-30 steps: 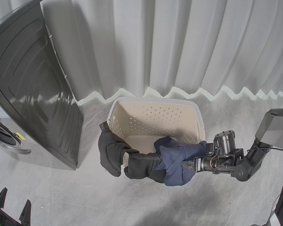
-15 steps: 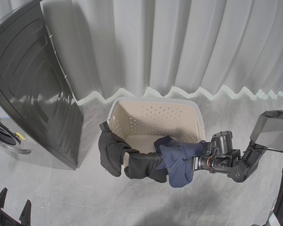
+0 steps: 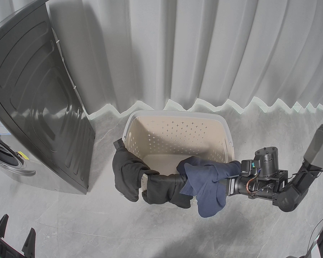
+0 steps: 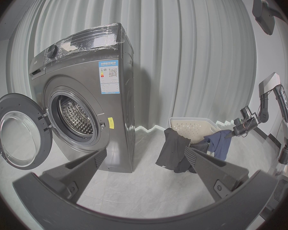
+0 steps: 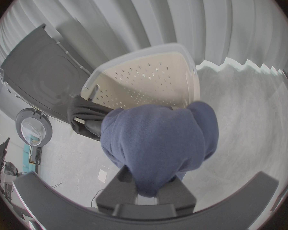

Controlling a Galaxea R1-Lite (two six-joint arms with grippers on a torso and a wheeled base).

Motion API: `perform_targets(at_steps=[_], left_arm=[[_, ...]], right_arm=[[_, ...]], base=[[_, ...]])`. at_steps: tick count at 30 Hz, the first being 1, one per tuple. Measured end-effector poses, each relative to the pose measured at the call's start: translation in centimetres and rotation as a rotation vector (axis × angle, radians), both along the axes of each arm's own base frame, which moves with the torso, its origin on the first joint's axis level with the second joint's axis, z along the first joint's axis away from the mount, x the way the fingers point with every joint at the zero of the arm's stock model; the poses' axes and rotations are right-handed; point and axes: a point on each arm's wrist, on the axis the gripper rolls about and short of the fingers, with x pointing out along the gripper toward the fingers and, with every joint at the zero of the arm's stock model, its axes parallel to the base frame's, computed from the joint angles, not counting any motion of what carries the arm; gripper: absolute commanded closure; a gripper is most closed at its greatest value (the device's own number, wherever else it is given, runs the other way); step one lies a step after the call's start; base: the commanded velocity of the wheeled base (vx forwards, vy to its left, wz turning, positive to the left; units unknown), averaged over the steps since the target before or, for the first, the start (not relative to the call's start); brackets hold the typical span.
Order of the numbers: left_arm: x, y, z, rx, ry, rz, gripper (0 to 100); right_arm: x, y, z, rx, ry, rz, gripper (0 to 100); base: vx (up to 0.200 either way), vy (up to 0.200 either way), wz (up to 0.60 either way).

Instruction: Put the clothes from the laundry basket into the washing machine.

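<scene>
You have the navy garment (image 3: 206, 183) gripped in the right gripper (image 3: 221, 189). The jaws are clenched on a bunch of its cloth, which folds over them and hides their tips. From the jaws one end hangs straight down toward the floor (image 3: 132, 226); you cannot tell whether it touches. The other end runs ahead of the jaws, over the near rim of the laundry basket (image 3: 179, 116) and down inside it. So the garment is partly lifted, with the jaws just outside the basket's near right corner.

Farther ahead of those jaws, along the same near rim, the black garment (image 3: 140, 178) lies draped over the edge. It touches the navy one where the two meet. One part sags outside the basket at the corner farthest from the jaws.

Well beyond the basket from the right jaws stands the washing machine (image 3: 32, 90). In the left wrist view its door (image 4: 20, 131) is swung wide and the drum (image 4: 75, 115) is open to view.

Your left gripper (image 4: 144, 150) is raised, well apart from the basket. Its jaws are released and spread wide, the machine's opening is ahead of them to one side, and the basket with both garments is ahead to the other. A pale curtain (image 3: 204, 47) hangs behind the basket and the machine.
</scene>
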Motion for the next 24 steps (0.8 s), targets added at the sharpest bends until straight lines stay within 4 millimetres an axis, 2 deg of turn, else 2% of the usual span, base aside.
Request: perform_targets(at_steps=[14,24], left_arm=[[0.0,0.0,0.0,0.0,0.0,0.001,0],[0.0,0.0,0.0,0.0,0.0,0.0,0]], right_arm=[[-5.2,-1.0,7.2,0.091,-0.209,0.05,100],[-8.8,-1.0,13.7,0.166,-0.458,0.128,100]], base=[[0.0,0.0,0.0],[0.0,0.0,0.0]])
